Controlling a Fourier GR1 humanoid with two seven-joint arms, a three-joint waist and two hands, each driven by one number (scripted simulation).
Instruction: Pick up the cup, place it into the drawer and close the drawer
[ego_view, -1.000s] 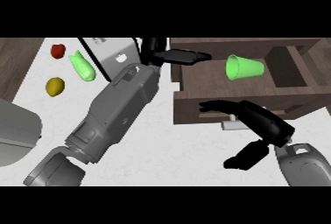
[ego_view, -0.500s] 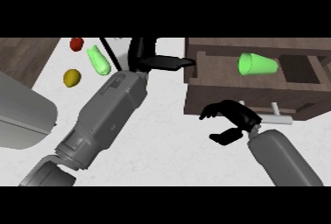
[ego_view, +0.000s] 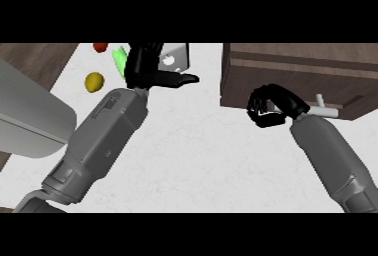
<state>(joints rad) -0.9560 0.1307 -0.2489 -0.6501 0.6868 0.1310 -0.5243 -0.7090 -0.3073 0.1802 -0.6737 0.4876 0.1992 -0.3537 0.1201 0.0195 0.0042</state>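
The brown drawer (ego_view: 295, 75) fills the upper right, and only its front face and top edge show. Its pale handle (ego_view: 325, 111) sticks out at the lower right of that face. No part of the cup is visible. My right hand (ego_view: 269, 106) is against the drawer's front, left of the handle, with its fingers curled and nothing in them. My left hand (ego_view: 151, 70) is at the top centre over the white counter (ego_view: 199, 150), fingers straight and thumb pointing right, holding nothing.
A yellow fruit (ego_view: 94, 82), a red item (ego_view: 100, 47) and a green item (ego_view: 118, 60) lie at the upper left, beside my left hand. A white box (ego_view: 175, 57) stands behind that hand. A large grey body (ego_view: 29, 120) occupies the left edge.
The drawer's open inside with the green cup no longer shows; only its front does. My right hand has moved up against that front, its fingers curled tighter.
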